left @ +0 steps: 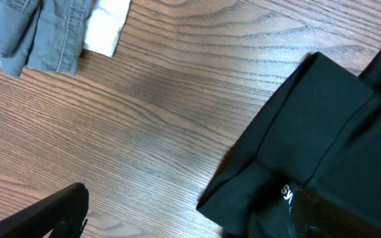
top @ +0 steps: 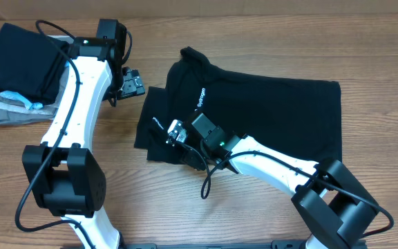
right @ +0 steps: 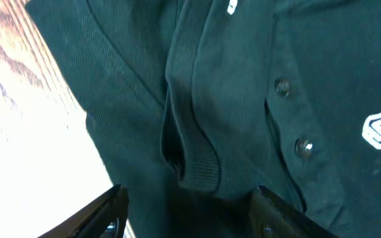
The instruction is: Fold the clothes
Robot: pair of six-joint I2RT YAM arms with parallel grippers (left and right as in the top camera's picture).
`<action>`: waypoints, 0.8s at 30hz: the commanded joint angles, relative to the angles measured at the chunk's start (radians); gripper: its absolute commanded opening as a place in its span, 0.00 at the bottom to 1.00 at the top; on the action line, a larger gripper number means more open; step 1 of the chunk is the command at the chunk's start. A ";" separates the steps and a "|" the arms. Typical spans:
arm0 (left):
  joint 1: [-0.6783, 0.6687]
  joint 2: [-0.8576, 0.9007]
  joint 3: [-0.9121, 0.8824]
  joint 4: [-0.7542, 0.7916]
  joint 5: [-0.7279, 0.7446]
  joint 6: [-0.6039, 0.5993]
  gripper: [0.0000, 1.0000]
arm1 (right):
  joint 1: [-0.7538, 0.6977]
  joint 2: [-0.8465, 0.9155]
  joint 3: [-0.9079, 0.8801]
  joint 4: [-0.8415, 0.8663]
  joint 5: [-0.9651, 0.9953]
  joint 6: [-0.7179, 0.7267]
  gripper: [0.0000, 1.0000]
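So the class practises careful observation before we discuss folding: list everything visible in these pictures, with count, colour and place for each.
soft black short-sleeved collared shirt with a small white logo: one, black, centre-right of the table, lying partly folded
pile of folded garments: one, black on top, grey with light-blue bits beneath, at the table's far corner beside the left arm
wood-grain table: one, brown, under everything
left arm: one, white with black joints, reaching between the pile and the shirt
right arm: one, white with black joints, reaching over the shirt
left hand: one, black, open, above bare table
right hand: one, black, open, over the shirt's edge nearest the pile, with a fabric fold between its fingers
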 commanded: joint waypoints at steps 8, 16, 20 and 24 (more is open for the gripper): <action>0.000 0.004 0.022 -0.001 0.008 -0.013 1.00 | 0.003 -0.015 0.004 0.049 0.016 -0.023 0.68; 0.000 0.004 0.022 -0.002 0.008 -0.013 1.00 | 0.003 -0.015 0.004 0.070 0.016 -0.022 0.69; 0.000 0.004 0.022 -0.001 0.008 -0.013 1.00 | 0.003 -0.015 0.004 0.055 0.016 -0.021 0.63; 0.000 0.004 0.022 -0.002 0.008 -0.013 1.00 | 0.003 -0.014 0.004 0.049 0.016 -0.021 0.54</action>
